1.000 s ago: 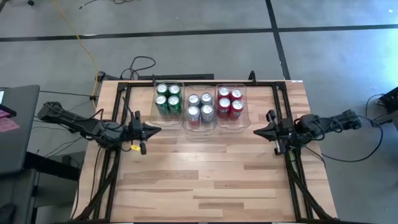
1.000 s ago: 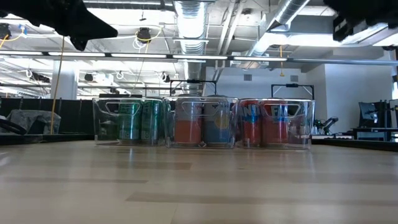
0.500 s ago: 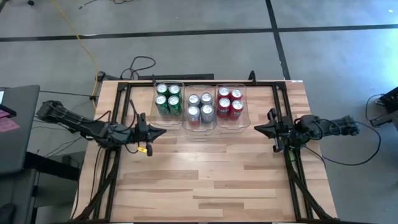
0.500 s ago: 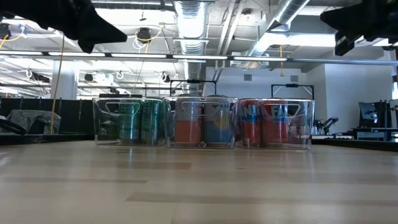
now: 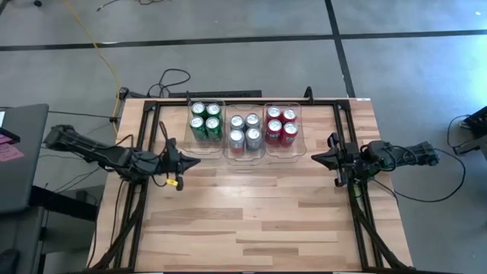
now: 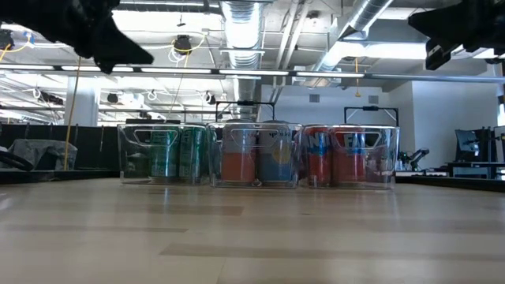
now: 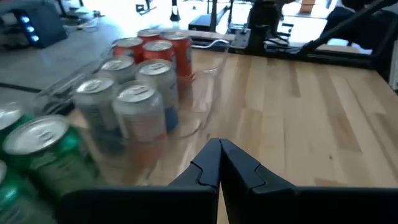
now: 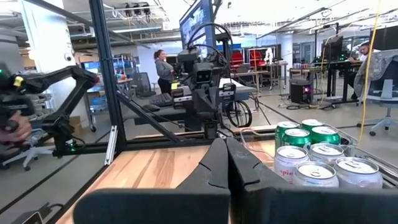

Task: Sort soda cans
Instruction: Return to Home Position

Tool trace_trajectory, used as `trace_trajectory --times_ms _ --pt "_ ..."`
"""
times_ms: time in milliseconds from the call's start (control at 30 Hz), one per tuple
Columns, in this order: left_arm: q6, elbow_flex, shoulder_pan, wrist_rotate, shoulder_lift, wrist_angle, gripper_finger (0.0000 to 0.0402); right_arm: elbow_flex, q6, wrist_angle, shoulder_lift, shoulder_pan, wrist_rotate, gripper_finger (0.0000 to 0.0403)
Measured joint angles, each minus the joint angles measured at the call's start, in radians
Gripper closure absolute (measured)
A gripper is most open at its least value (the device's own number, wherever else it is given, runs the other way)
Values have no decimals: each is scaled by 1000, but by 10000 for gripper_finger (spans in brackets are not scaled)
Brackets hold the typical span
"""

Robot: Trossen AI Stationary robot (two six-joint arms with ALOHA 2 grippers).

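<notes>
Three clear bins stand in a row at the table's far side. The left bin holds several green cans (image 5: 205, 120), the middle one silver cans (image 5: 245, 130), the right one red cans (image 5: 281, 125); all stand upright on their bases. My left gripper (image 5: 197, 160) hovers shut just near and left of the green cans' bin, pointing toward the table's right, nothing in it (image 7: 219, 149). My right gripper (image 5: 313, 159) hovers shut just right of the red cans' bin, pointing left, holding nothing (image 8: 225, 146).
A black frame (image 5: 243, 102) runs along the table's far edge and down both sides. The near half of the wooden table (image 5: 251, 221) is bare. Beyond the table are people at desks (image 8: 166, 70) and another robot stand.
My left gripper has crept a little toward the table's right, nearer the green cans' bin. My right arm has drawn back slightly toward the table's right edge and sunk a little. Both stay shut. The cans and bins have kept still.
</notes>
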Motion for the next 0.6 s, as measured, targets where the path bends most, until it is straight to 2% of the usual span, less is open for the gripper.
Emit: trace_trajectory --times_ms 100,400,600 --pt "-14 -8 0 -23 -69 -45 401 0 0 -4 0 -2 0 400" --pt "15 -257 0 -1 -284 113 401 0 0 -28 0 -2 0 400" --pt "59 -339 8 28 -438 131 401 0 -9 -67 0 -32 11 400"
